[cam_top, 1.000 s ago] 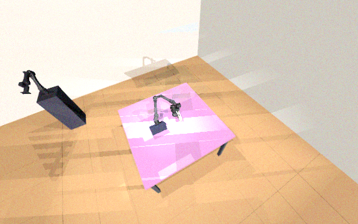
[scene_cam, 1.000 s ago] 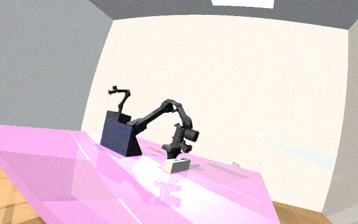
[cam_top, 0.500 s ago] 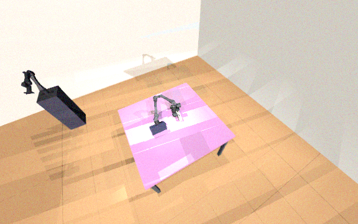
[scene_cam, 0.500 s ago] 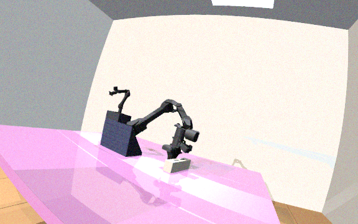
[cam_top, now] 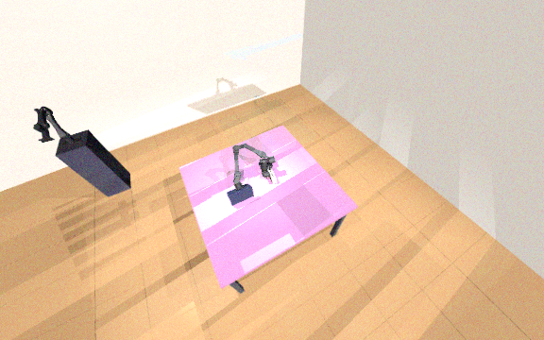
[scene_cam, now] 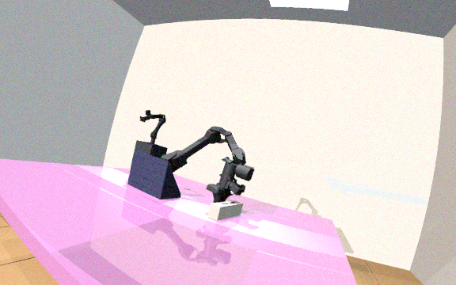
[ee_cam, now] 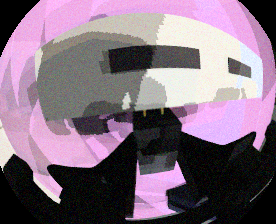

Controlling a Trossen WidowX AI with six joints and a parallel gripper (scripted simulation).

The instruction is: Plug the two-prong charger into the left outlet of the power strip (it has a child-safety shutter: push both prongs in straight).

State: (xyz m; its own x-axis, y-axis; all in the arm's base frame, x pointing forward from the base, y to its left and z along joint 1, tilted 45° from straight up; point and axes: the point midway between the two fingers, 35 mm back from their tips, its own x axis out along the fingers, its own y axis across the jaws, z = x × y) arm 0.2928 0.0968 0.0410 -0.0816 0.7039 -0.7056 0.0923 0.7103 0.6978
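The gripper [ee_cam: 150, 137] is clamped on the two-prong charger [ee_cam: 151, 141], a small dark block held between the dark fingers low in the wrist view. Two thin yellowish prongs [ee_cam: 153, 112] stick out of the charger's front end, pointing toward the power strip [ee_cam: 189, 72] (they look short here, and whether their tips touch the strip's face cannot be told).

The power strip fills the upper half of the wrist view as a pale grey-white slab lying on the pink counter [ee_cam: 209, 123]. A long dark slot [ee_cam: 153, 58] runs across its face just above the prongs, and a second, smaller dark slot [ee_cam: 239, 67] sits off toward the right edge of the strip. The prongs line up below the long slot, not inside it.

From the exterior view the gripper [scene_cam: 222, 195] hangs nose-down directly over the power strip [scene_cam: 226, 210], which rests flat on the counter [scene_cam: 54, 206] as a small off-white box with a dark opening on top. The arm [scene_cam: 208, 144] arches up from its dark blue base block [scene_cam: 150, 174] and folds down to the wrist, with the round wrist camera [scene_cam: 245, 172] jutting to the side.

In the top view the arm [cam_top: 246, 158] stands near the middle of the counter [cam_top: 300, 227], with its gripper [cam_top: 268, 174] reaching away from the base [cam_top: 240, 195]; the strip is too small to make out there.
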